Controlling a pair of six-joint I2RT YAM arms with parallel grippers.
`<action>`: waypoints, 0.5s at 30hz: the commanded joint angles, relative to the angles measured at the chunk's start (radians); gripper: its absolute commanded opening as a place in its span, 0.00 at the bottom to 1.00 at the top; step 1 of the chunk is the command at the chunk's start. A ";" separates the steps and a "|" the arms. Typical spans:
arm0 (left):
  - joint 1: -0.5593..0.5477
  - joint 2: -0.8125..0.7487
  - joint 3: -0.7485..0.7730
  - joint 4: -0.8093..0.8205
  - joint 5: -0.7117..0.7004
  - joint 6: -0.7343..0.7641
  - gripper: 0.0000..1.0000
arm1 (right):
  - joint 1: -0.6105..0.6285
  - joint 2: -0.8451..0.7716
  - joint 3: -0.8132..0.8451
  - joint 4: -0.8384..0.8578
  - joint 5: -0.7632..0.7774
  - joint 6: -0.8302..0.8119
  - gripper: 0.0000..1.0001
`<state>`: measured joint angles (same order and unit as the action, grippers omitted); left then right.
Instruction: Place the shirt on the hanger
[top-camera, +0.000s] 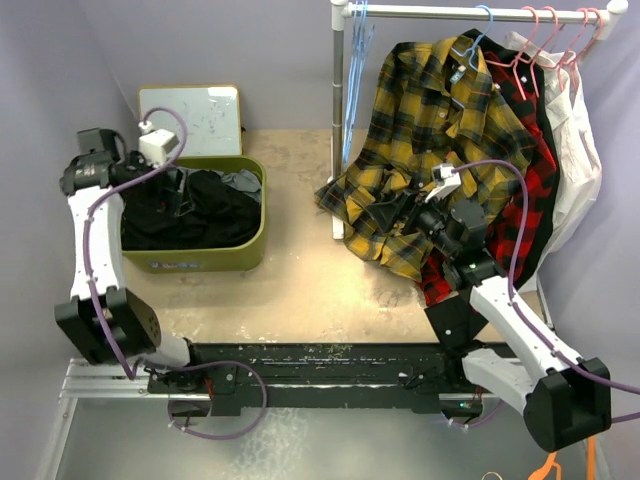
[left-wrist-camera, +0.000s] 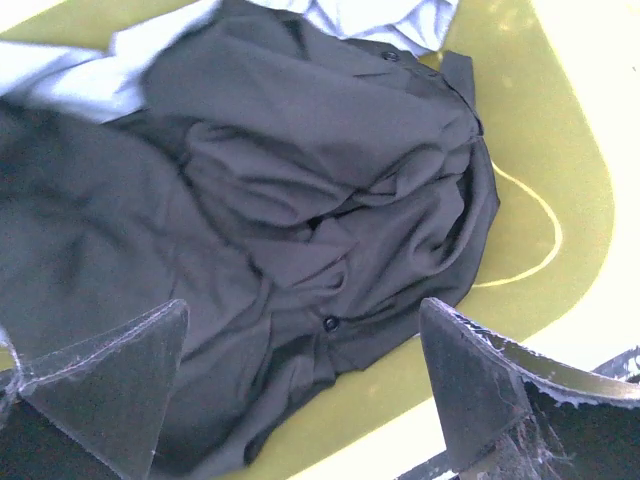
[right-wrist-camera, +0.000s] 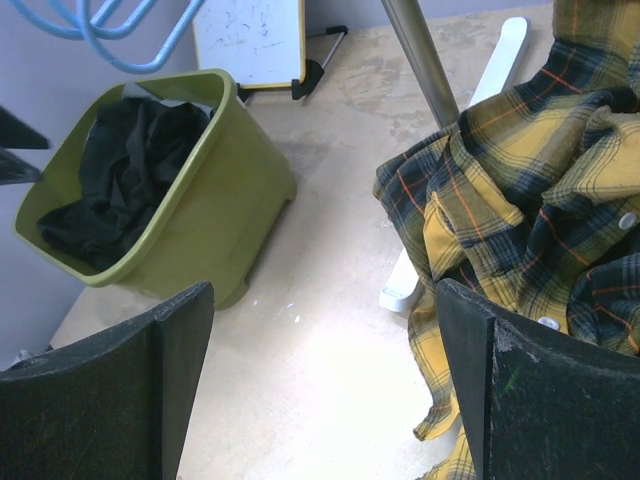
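**Black shirt in the bin, both end effectors empty**

The plain black button-up shirt of soft dark fabric (left-wrist-camera: 300, 200) lies crumpled in the olive-green plastic bin (left-wrist-camera: 560, 150) at the left of the overhead view, with a pale grey garment (left-wrist-camera: 60, 70) showing at the top edge of the left wrist view. The left end effector (left-wrist-camera: 305, 305) hangs just above the heap – fingers spread wide, nothing between them. The right end effector (right-wrist-camera: 322, 290) is likewise wide open and empty, near the yellow-and-black plaid shirt (top-camera: 430, 130) on the metal clothes rail (top-camera: 450, 12).

Thin light-blue hangers (top-camera: 352, 60) dangle at the left end of that rail, in the upper middle of the overhead frame; which one is meant for the task cannot be told.

The shirt looks light and limp. It will likely sag, fold and drag, and a pinch on loose cloth may gather several layers or catch the grey piece. The button placket crosses the middle of the left wrist view, and what may be the collar shows toward the upper right – a firmer, doubled edge that would probably give the surest hold.
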<state>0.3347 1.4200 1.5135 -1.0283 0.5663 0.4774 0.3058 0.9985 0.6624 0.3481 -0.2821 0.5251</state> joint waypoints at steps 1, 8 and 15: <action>-0.107 0.102 0.081 -0.007 -0.017 0.048 0.99 | 0.001 -0.069 0.047 0.011 -0.004 -0.006 0.93; -0.160 0.277 0.139 0.098 -0.049 -0.032 0.94 | 0.001 -0.099 0.031 -0.011 0.014 0.002 0.93; -0.194 0.339 0.090 0.128 -0.072 -0.018 0.59 | 0.001 -0.110 0.022 0.003 -0.042 -0.013 0.93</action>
<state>0.1688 1.7523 1.6077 -0.9375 0.4946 0.4549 0.3058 0.9085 0.6632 0.3187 -0.2802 0.5247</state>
